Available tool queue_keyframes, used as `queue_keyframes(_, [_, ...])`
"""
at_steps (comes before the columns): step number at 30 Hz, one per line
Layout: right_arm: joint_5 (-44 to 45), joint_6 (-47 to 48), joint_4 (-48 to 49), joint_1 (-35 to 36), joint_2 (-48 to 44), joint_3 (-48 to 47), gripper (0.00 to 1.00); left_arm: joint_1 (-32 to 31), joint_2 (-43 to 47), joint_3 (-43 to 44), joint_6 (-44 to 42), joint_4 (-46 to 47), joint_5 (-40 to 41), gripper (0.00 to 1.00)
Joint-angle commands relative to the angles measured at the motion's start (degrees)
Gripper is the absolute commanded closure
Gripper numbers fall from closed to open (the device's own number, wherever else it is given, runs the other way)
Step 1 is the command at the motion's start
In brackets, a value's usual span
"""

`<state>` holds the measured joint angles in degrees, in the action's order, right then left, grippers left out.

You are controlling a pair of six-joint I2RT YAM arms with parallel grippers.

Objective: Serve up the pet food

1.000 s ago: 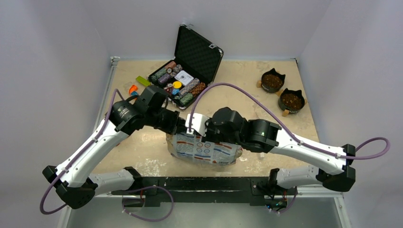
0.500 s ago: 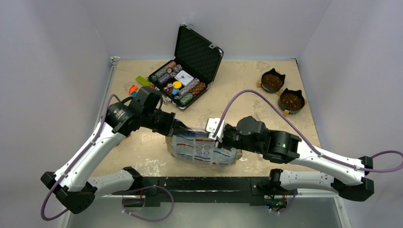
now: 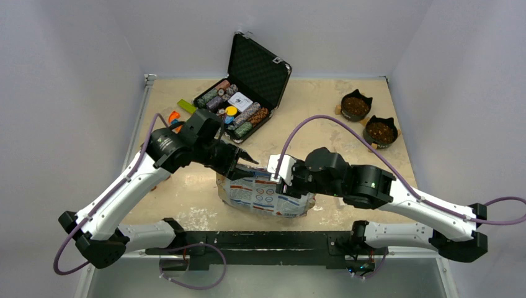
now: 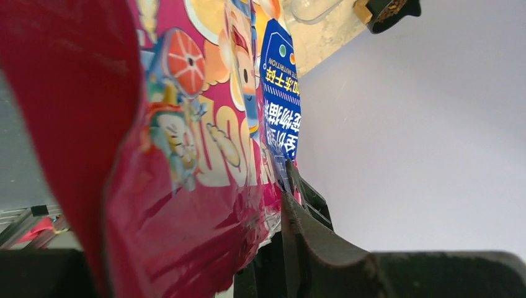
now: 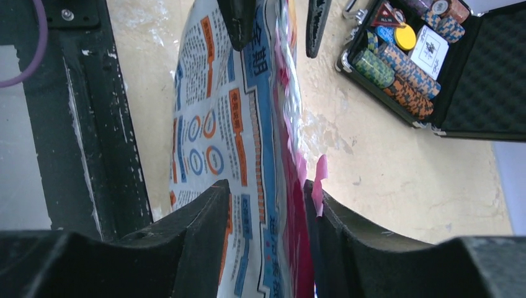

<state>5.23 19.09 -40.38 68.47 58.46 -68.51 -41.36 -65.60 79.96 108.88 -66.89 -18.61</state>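
The pet food bag [image 3: 265,195], glossy and pink-edged with white and blue print, rests on the table near the front. Dark brown pet food [image 3: 355,107] fills two black cat-eared bowls [image 3: 379,131] at the back right. My left gripper [image 3: 243,158] hovers open at the bag's upper left corner. One of its fingers [image 4: 304,230] shows beside the pink face [image 4: 186,155], and the other is hidden behind the bag. My right gripper [image 5: 267,202] is open, with a jaw on each side of the bag's top edge [image 5: 279,124]. No kibble inside the bag is visible.
An open black case of poker chips [image 3: 243,105] stands at the back centre-left. A few loose colourful pieces [image 3: 175,117] lie to its left. A black rail [image 3: 260,239] runs along the table's near edge, and pale walls close in the left, back and right sides.
Both grippers were shut on the bag's top edge and now stand open. The right arm shifted a little to the right, and the bag stayed where it was.
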Motion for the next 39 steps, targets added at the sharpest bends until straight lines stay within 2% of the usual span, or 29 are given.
queue_keyframes(1, [1.5,0.3,-1.9,-0.8,-5.1,2.8,0.49,-2.6,-4.2,4.6,0.2,2.5,0.7,0.59])
queue_keyframes(5, [-0.2,-0.7,-0.6,-1.8,-9.0,5.6,0.5,-4.7,-6.6,6.0,0.2,3.0,0.6,0.67])
queue_keyframes(8, [-0.8,-0.8,0.0,-2.2,-9.3,6.2,0.56,-5.0,-6.9,5.5,0.3,3.1,0.5,0.81])
queue_keyframes(11, [0.0,-0.5,1.9,-2.4,-8.9,7.0,0.8,-5.0,-5.8,4.4,0.2,3.2,1.2,0.97])
queue_keyframes(13, [-0.2,-0.1,3.0,-2.4,-9.0,7.3,0.99,-5.0,-4.6,3.5,0.2,3.3,2.0,1.0])
queue_keyframes(18, [-8.1,4.2,2.3,-2.1,-9.6,8.4,1.0,-5.0,-0.6,0.5,-0.5,3.8,5.3,1.0])
queue_keyframes(27, [2.4,4.6,10.5,-0.7,-19.5,16.8,1.0,-4.9,5.9,-3.7,2.3,8.8,13.1,1.0])
queue_keyframes(36, [-0.5,3.3,10.6,-0.7,-21.0,18.9,1.0,-4.9,5.3,-2.7,3.3,7.7,14.2,1.0])
queue_keyframes(39, [-1.6,2.4,10.6,-0.7,-20.0,18.1,1.0,-4.9,5.4,-4.7,3.4,10.0,12.9,1.0])
